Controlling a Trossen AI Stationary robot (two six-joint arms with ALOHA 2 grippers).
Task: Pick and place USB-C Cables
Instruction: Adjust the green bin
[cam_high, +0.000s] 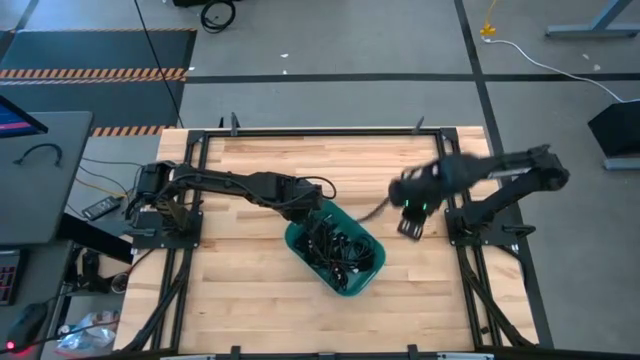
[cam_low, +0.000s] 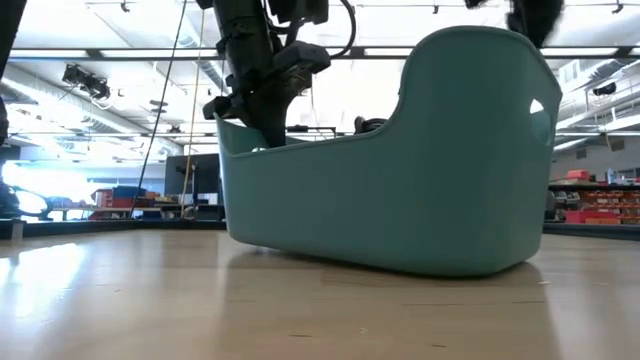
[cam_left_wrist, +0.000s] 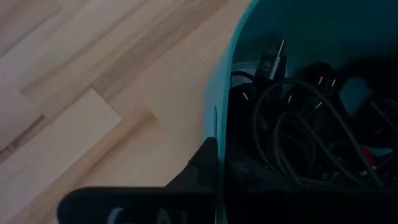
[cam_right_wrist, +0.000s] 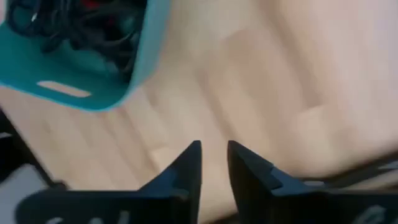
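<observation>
A teal tub (cam_high: 372, 272) stands slantwise at the table's middle, and a tangle of black USB-C cables (cam_high: 335, 245) lies inside it (cam_left_wrist: 298, 130). My left gripper (cam_high: 305, 207) is at the tub's far left end, shut on its rim. My right gripper (cam_high: 410, 225) hangs blurred above bare wood to the right of the tub, pointing down. Its fingers (cam_right_wrist: 214, 155) stand a narrow gap apart with only wood showing between them. A thin dark streak (cam_high: 375, 210) runs between tub and right gripper; I cannot tell what it is. My left gripper holds the tub's rim at its far left end (cam_left_wrist: 216, 121), coming from above and slanting down. One finger (cam_left_wrist: 202, 165) lies against the outside of the teal wall; the other is lost among the dark cables inside. The tub's base rests on the table (cam_low: 400, 265).
Black frame rails (cam_high: 320, 130) run around the wooden tabletop. Bare wood lies on the near side (cam_high: 300, 320) and to the right of the tub (cam_right_wrist: 298, 93). My right arm's base (cam_high: 480, 225) stands at the right edge.
</observation>
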